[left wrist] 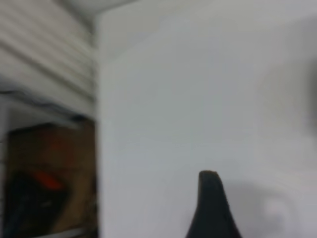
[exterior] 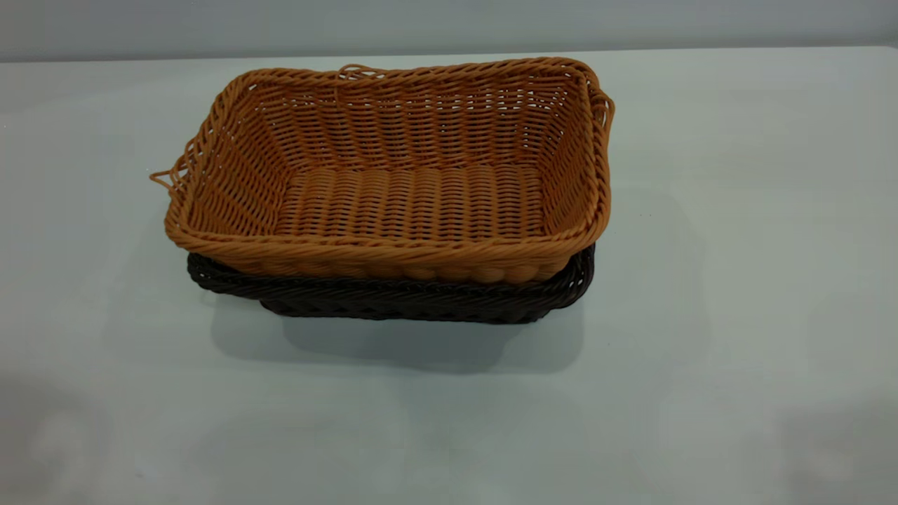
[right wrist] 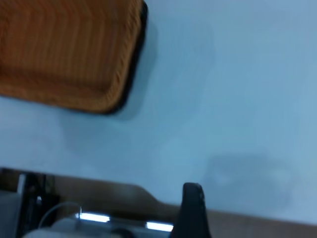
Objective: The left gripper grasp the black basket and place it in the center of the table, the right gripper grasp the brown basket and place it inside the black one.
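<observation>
Exterior view showed the orange-tan woven wicker brown basket nested inside the dark woven black basket, mid-table. Neither gripper appeared there; their jaw state could not be told. Judgement: arms should withdraw clear without nudging the stack.

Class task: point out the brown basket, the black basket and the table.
brown basket (exterior: 414, 200): exterior view, woven floor.
black basket (exterior: 393, 298): exterior view, near rim.
table (exterior: 736, 280): exterior view, bare top.
</observation>
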### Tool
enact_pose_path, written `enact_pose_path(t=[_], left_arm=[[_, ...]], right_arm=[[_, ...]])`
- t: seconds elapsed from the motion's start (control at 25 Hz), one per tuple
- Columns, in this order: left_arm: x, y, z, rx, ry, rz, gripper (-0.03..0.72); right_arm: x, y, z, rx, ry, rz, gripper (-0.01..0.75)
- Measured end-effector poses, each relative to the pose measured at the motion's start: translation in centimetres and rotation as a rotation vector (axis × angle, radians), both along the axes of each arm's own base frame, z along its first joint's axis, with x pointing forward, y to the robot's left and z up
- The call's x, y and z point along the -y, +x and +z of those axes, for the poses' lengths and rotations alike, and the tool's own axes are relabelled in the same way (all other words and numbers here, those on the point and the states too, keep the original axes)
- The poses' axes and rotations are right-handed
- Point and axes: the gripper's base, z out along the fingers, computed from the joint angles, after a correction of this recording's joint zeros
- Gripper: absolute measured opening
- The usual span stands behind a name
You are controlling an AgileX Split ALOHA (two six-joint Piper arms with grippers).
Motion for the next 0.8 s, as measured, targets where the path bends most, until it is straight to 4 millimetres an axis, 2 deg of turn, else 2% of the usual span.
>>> enact_pose_path(t=[0.12, 0.28, 0.4, 0.52, 0.68, 0.8], left_arm=[[0.9, -0.9, -1.9, -0.088, -0.091, -0.073, 0.466], [1.6, -2.5, -6.1, -0.245, -0.164, -0.129, 0.466], [1.4, -4.2, -9.9, -0.355, -0.169, -0.132, 0.464], [0.6, -6.4, -13.5, -0.435, -0.152, -0.123, 0.454], [-0.3, -8.9, -17.4, -0.479, -0.152, -0.093, 0.444], [-0.5, -9.7, -17.5, -0.392, -0.190, -0.092, 0.444]], right_arm=[[0.8, -2.6, -3.7, -0.049, -0.015, -0.001, 0.542], [1.9, -6.0, -8.5, -0.066, -0.024, -0.005, 0.542], [2.5, -7.7, -10.8, -0.024, -0.020, -0.009, 0.535], [2.9, -8.6, -11.1, 0.066, -0.007, -0.014, 0.528], [3.2, -8.8, -11.0, 0.109, -0.017, -0.020, 0.527], [3.2, -8.8, -11.0, 0.110, -0.018, -0.020, 0.527]])
